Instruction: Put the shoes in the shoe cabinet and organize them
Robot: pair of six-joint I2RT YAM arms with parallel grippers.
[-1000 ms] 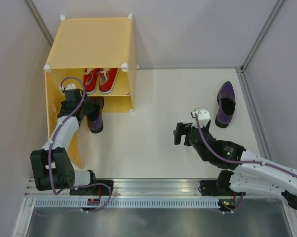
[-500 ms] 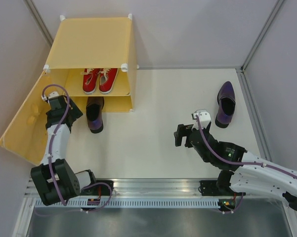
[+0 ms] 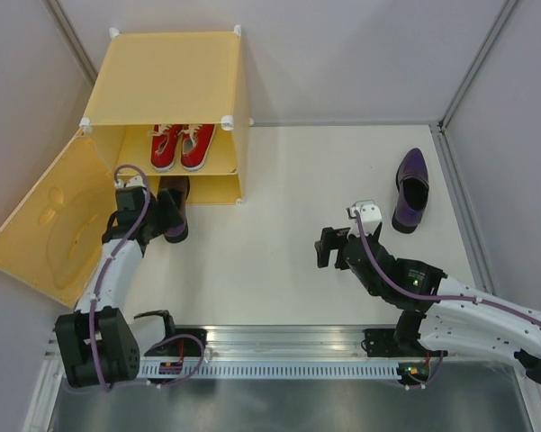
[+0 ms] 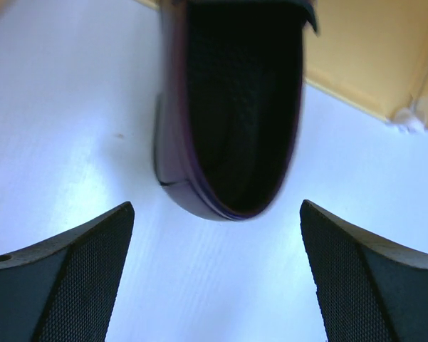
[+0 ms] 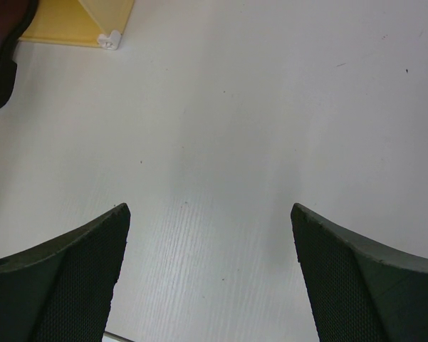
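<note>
The yellow-orange shoe cabinet (image 3: 162, 76) stands at the back left with its apple-embossed door (image 3: 49, 220) swung wide open to the left. Two red sneakers (image 3: 180, 146) sit on its inner shelf. One dark purple slip-on (image 3: 173, 211) lies half in the lower compartment, heel end toward the table; in the left wrist view the slip-on (image 4: 231, 114) lies just ahead of the fingers. My left gripper (image 3: 166, 209) is open and empty at its heel. The second purple slip-on (image 3: 410, 191) lies at the right. My right gripper (image 3: 327, 246) is open and empty over the bare table.
Grey walls close in the white table (image 3: 288, 261) on the left, back and right. A cabinet corner connector (image 5: 109, 39) shows in the right wrist view, far ahead of the fingers. The arm bases stand on a metal rail (image 3: 279, 346) at the near edge.
The cabinet door has swung from about half open to wide open on the left. My left gripper went left with it, then came back right to the purple slip-on's heel. The right arm barely moved.
</note>
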